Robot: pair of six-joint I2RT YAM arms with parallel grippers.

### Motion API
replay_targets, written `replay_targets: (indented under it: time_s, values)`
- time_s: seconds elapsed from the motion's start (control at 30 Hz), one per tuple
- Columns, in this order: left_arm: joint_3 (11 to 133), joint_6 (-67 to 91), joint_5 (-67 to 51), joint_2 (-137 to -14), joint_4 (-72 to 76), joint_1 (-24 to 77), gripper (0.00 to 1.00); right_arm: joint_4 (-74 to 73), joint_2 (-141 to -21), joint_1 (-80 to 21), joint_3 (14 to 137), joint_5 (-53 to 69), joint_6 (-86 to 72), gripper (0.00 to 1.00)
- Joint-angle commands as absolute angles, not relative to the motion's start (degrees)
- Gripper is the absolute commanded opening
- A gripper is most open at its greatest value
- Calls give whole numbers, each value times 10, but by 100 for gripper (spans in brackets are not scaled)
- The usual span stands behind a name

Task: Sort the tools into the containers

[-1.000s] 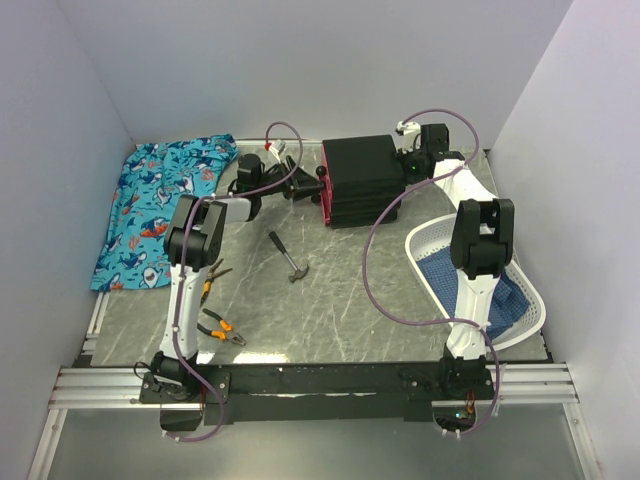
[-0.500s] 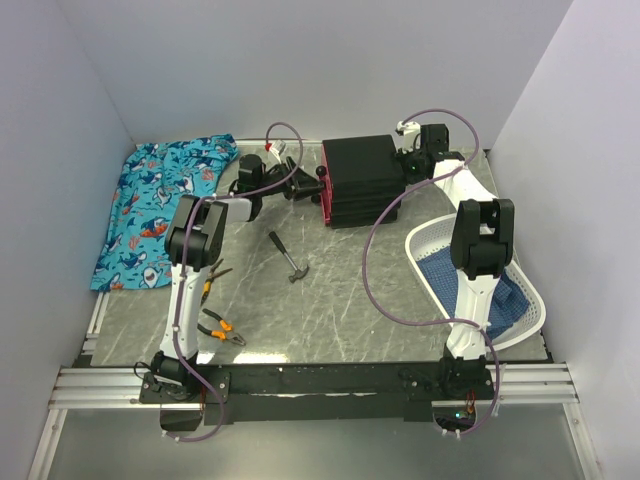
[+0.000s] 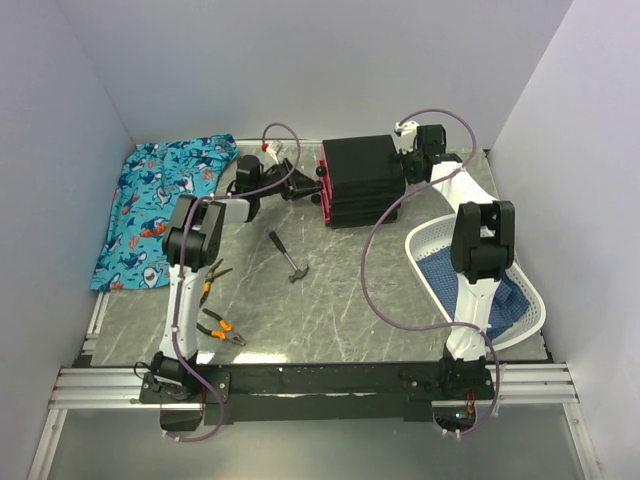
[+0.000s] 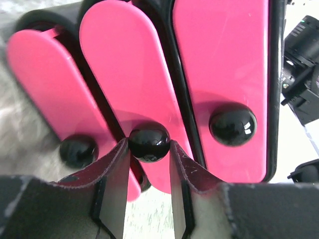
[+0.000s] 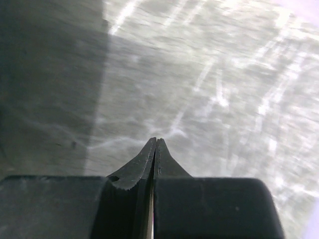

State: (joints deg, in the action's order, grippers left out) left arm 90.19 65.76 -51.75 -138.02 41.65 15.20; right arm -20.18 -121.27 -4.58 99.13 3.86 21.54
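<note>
Basically, left gripper [image 4: 148, 146] was closed down on the middle knob [image 4: 148, 143], one finger pad against each side of that black ball. The knob belonged to the middle drawer [image 4: 124, 74] of three pink drawers. The lower drawer [image 4: 45, 79] and upper drawer [image 4: 224, 55] each showed their own black knob, both untouched. From above, all the pink fronts sat on the left face of the black cabinet [image 3: 362, 178], far centre of the table. All three drawers were still shut.

Right gripper [image 5: 154, 144] had its fingers pressed fully together, holding nothing, over bare marbled table just beside the cabinet's right side.

Tools lay loose on the table, none in a drawer: hammer [image 3: 288, 257] in front of the cabinet, orange-handled pliers [image 3: 222, 330] near the left arm's base, more tools [image 3: 212, 282] partly hidden behind that arm. Shark cloth [image 3: 160, 205] lay far left, white basket [image 3: 425, 275] right.
</note>
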Motion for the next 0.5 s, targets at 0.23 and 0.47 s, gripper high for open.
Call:
replay_targets:
  time_s: [0.23,0.47]
  values:
    - [840,517,-532,-1252,284,95,17,-166,-1135,-54,1017,-118,288,0]
    - [801,424,-516,-1218,189,47,17,-173,-1115,-65,1024,-101,279,0]
